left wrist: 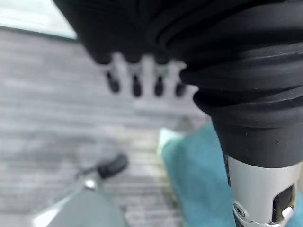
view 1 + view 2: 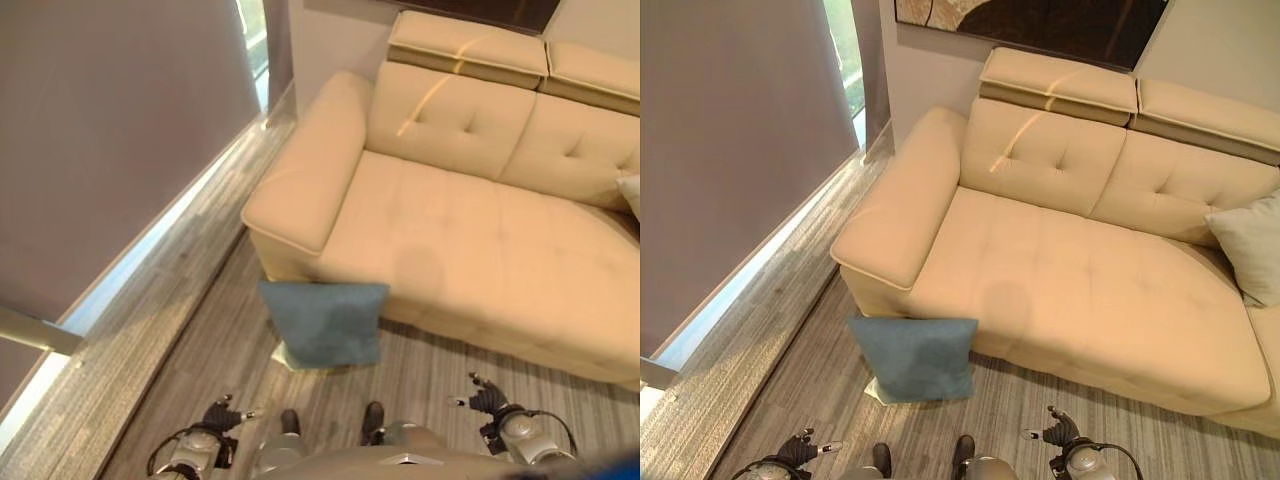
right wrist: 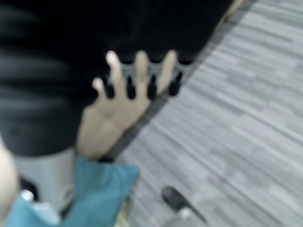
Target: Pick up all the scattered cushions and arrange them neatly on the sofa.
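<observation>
the left hand [image 2: 222,416] and right hand [image 2: 483,399] hang low over the floor [image 2: 190,330], fingers relaxed, grasping nothing. between them and just ahead, a blue cushion [image 2: 327,322] leans upright against the sofa [image 2: 470,230] front. farther right, a pale cushion [image 2: 1252,245] rests on the seat.

Grey plank floor [image 2: 1090,415] carries a cream sofa [image 2: 1070,280]; a blue cushion [image 2: 915,357] stands upright on the floor, leaning against the sofa's front
</observation>
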You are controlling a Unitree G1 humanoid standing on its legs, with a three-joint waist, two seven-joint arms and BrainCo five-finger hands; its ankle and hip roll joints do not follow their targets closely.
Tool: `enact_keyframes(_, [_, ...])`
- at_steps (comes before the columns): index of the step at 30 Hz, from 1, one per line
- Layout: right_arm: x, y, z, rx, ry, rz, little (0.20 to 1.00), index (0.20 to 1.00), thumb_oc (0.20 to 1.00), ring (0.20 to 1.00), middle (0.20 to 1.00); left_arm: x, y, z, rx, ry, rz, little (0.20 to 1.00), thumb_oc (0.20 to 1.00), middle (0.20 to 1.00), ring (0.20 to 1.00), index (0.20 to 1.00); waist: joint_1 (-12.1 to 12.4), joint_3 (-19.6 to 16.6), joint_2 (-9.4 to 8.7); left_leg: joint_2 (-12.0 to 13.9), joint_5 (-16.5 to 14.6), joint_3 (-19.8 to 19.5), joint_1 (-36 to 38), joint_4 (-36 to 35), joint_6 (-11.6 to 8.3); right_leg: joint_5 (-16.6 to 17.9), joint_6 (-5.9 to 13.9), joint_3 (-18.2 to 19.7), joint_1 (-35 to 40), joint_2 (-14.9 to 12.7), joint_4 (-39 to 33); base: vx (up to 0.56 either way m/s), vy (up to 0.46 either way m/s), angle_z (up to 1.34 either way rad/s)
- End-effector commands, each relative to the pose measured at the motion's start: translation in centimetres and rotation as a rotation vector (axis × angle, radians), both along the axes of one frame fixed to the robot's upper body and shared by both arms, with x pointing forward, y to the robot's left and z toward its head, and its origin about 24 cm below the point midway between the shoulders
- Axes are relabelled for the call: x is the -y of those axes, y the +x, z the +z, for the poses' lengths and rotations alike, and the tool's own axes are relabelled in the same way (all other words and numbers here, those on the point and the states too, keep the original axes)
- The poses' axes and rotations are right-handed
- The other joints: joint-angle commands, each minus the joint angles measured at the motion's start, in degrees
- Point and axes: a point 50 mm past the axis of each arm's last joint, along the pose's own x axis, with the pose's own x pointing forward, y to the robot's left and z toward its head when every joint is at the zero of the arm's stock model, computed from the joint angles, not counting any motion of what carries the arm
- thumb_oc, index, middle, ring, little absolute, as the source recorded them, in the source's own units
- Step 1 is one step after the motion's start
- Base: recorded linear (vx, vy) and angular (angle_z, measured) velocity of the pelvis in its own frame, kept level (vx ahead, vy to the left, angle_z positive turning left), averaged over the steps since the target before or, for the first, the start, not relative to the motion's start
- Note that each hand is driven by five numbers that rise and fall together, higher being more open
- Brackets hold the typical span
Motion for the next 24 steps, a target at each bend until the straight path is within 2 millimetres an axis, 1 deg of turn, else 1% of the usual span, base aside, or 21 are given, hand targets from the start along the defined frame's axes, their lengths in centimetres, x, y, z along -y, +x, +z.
enact_keyframes(1, [-0.4, 1.5, 0.5, 0.049, -0.010, 0.044, 1.000, 1.000, 1.000, 1.000, 1.000, -1.0, 1.6, 0.8, 0.069, 0.021, 0.015, 1.000, 1.000, 1.000, 1.000, 1.000, -0.23, 1.07, -0.74, -4.09, -1.60, 1.02, 0.27, -0.43, 1.49, 5.81, 5.09, -0.09, 7.23, -4.70, -6.29, 0.00, 0.032, -0.22])
enact_keyframes(3, [-0.4, 1.6, 0.5, 0.047, -0.014, 0.047, 1.000, 1.000, 1.000, 1.000, 1.000, -0.9, 1.6, 0.8, 0.072, 0.018, 0.017, 1.000, 1.000, 1.000, 1.000, 1.000, 0.02, 1.21, -0.72, -4.30, -1.79, 0.72, 0.20, -0.25, 1.73, 5.98, 5.20, 0.02, 6.96, -4.90, -5.91, 0.02, 0.057, -0.31])
enact_keyframes(4, [-0.3, 1.7, 0.6, 0.046, -0.021, 0.051, 1.000, 1.000, 1.000, 1.000, 1.000, -0.7, 1.6, 0.8, 0.073, 0.013, 0.017, 1.000, 1.000, 1.000, 1.000, 1.000, 0.30, 1.62, -0.52, -4.84, -2.40, 0.02, 0.83, -0.16, 2.21, 5.73, 5.43, 0.50, 6.64, -5.33, -4.31, 0.02, 0.075, -0.30])
enact_keyframes(11, [-0.3, 1.7, 0.6, 0.046, -0.021, 0.051, 1.000, 1.000, 1.000, 1.000, 1.000, -0.8, 1.6, 0.8, 0.073, 0.013, 0.017, 1.000, 1.000, 1.000, 1.000, 1.000, 0.30, 1.43, -0.54, -4.84, -2.32, 0.04, 0.56, -0.12, 2.21, 5.85, 5.40, 0.52, 6.41, -5.32, -4.38, 0.01, 0.012, -0.06])
enact_keyframes(12, [-0.3, 1.8, 0.6, 0.047, -0.020, 0.051, 1.000, 1.000, 1.000, 1.000, 1.000, -0.7, 1.7, 0.8, 0.073, 0.012, 0.017, 1.000, 1.000, 1.000, 1.000, 1.000, 0.34, 1.65, -0.40, -5.00, -2.45, -0.23, 0.69, 0.10, 2.48, 5.91, 5.48, 0.65, 5.94, -5.57, -3.02, 0.11, 0.104, 0.00])
enact_keyframes(13, [-0.5, 2.3, 0.8, 0.066, -0.010, 0.061, 1.000, 1.000, 1.000, 1.000, 1.000, -0.9, 1.7, 0.9, 0.074, 0.015, 0.025, 1.000, 1.000, 1.000, 1.000, 1.000, -0.51, 3.34, 0.33, -5.62, -3.33, -1.61, 1.91, 1.19, 3.55, 4.35, 4.72, 3.75, 2.54, -3.44, 4.08, 0.16, 0.062, -0.03])
enact_keyframes(14, [-0.5, 2.3, 0.8, 0.062, -0.015, 0.068, 1.000, 1.000, 1.000, 1.000, 1.000, -0.9, 1.8, 0.9, 0.080, 0.014, 0.031, 1.000, 1.000, 1.000, 1.000, 1.000, -0.64, 3.50, 0.44, -5.76, -3.27, -2.06, 2.04, 1.23, 3.55, 4.99, 4.09, 3.85, 0.20, -2.30, 2.25, 0.17, 0.001, -0.09])
enact_keyframes(16, [-0.5, 2.6, 1.0, 0.069, -0.017, 0.077, 1.000, 1.000, 1.000, 1.000, 1.000, -0.9, 1.9, 1.0, 0.081, 0.020, 0.026, 1.000, 1.000, 1.000, 1.000, 1.000, -1.16, 4.09, 0.45, -6.00, -3.89, -2.84, 2.29, 2.05, 3.50, 5.80, 3.87, 3.55, -0.97, -1.67, 0.07, 0.10, -0.091, -0.14])
enact_keyframes(17, [-0.2, 2.5, 1.0, 0.070, -0.019, 0.071, 1.000, 1.000, 1.000, 1.000, 1.000, -0.9, 2.0, 1.0, 0.082, 0.017, 0.024, 1.000, 1.000, 1.000, 1.000, 1.000, -1.33, 3.98, 0.22, -6.26, -4.29, -3.45, 2.33, 2.73, 3.33, 5.48, 4.04, 4.36, -0.05, -1.46, -1.98, 0.10, -0.085, 0.17])
enact_keyframes(18, [-0.1, 2.2, 0.9, 0.059, -0.023, 0.068, 1.000, 1.000, 1.000, 1.000, 1.000, -0.8, 1.8, 0.9, 0.075, 0.015, 0.016, 1.000, 1.000, 1.000, 1.000, 1.000, -1.47, 3.84, -0.01, -6.42, -4.89, -3.89, 2.28, 3.57, 3.22, 5.25, 3.54, 5.03, 0.89, -1.07, -2.99, 0.11, -0.164, 0.40])
enact_keyframes(19, [0.5, 1.9, 0.9, 0.059, -0.031, 0.051, 1.000, 1.000, 1.000, 1.000, 1.000, -0.6, 2.0, 0.9, 0.082, 0.009, 0.018, 1.000, 1.000, 1.000, 1.000, 1.000, -1.41, 3.73, -0.20, -6.22, -5.39, -4.43, 1.41, 5.44, 2.35, 4.67, 2.77, 4.97, 1.58, -0.54, -3.00, 0.07, -0.132, 0.61])
enact_keyframes(20, [0.5, 1.9, 0.9, 0.059, -0.031, 0.051, 1.000, 1.000, 1.000, 1.000, 1.000, -0.6, 2.0, 0.9, 0.082, 0.009, 0.018, 1.000, 1.000, 1.000, 1.000, 1.000, -1.49, 3.71, -0.19, -6.21, -5.44, -4.52, 1.32, 5.56, 2.34, 4.66, 2.76, 4.88, 1.59, -0.54, -3.02, 0.06, -0.161, 0.67])
enact_keyframes(22, [1.3, 1.5, 1.1, 0.067, -0.036, 0.020, 1.000, 1.000, 1.000, 1.000, 1.000, -0.2, 2.4, 0.9, 0.091, 0.003, -0.004, 1.000, 1.000, 1.000, 1.000, 1.000, -2.31, 3.60, -0.57, -5.04, -5.90, -3.63, -0.81, 8.94, 0.66, 4.06, 1.79, 2.94, 3.07, -0.99, -4.24, 0.02, -0.149, 0.86])
enact_keyframes(24, [1.9, 1.7, 1.4, 0.078, -0.049, 0.000, 1.000, 1.000, 1.000, 1.000, 1.000, 0.4, 3.2, 1.0, 0.111, -0.006, -0.025, 1.000, 1.000, 1.000, 1.000, 1.000, -2.87, 4.14, -1.15, -3.01, -5.38, -1.65, -4.77, 14.71, -0.41, 4.00, 1.02, 1.46, 3.66, -1.56, -5.20, -0.05, -0.115, 0.85])
